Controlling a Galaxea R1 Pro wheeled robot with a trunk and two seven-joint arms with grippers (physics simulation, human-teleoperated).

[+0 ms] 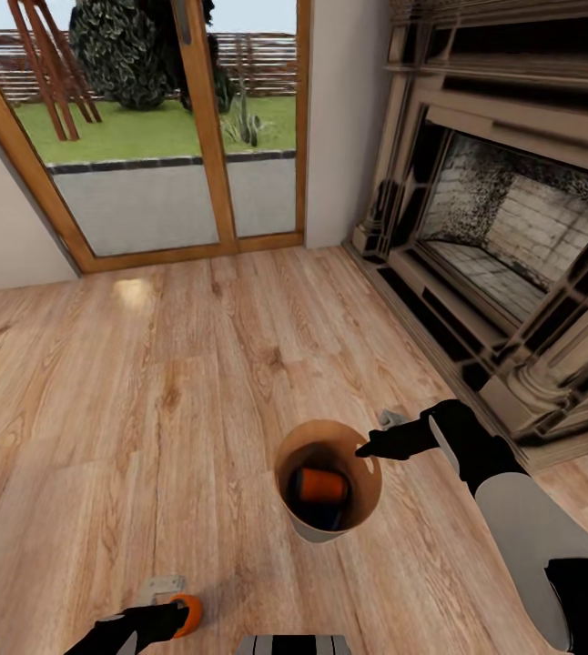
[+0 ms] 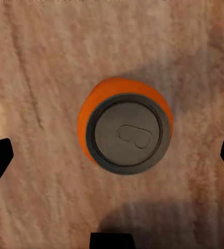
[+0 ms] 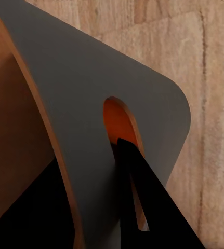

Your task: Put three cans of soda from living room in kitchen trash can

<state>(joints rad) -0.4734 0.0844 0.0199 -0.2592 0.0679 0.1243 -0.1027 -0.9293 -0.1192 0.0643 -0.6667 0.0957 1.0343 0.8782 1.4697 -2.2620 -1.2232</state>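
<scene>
The tash can (image 1: 329,535) hangs just above the wood floor, tilted, its brown inside facing me. Inside it lie an orange can of soda (image 1: 321,487) and a dark can (image 1: 325,518) beneath it. My right gripper (image 1: 364,450) is shut on the bin's rim; in the right wrist view one finger (image 3: 135,192) passes through a slot in the grey wall (image 3: 91,93), with orange (image 3: 117,120) showing behind it. Another orange can of soda (image 1: 186,614) (image 2: 124,129) stands upright on the floor. My left gripper (image 1: 168,620) (image 2: 112,155) hovers over it, open, fingers wide apart and clear of it.
I am in the living room. A fireplace (image 1: 512,236) with a stepped surround fills the right side, close to my right arm. Glazed wooden doors (image 1: 207,127) to a garden stand ahead. Bare wood floor (image 1: 148,391) stretches in front and to the left.
</scene>
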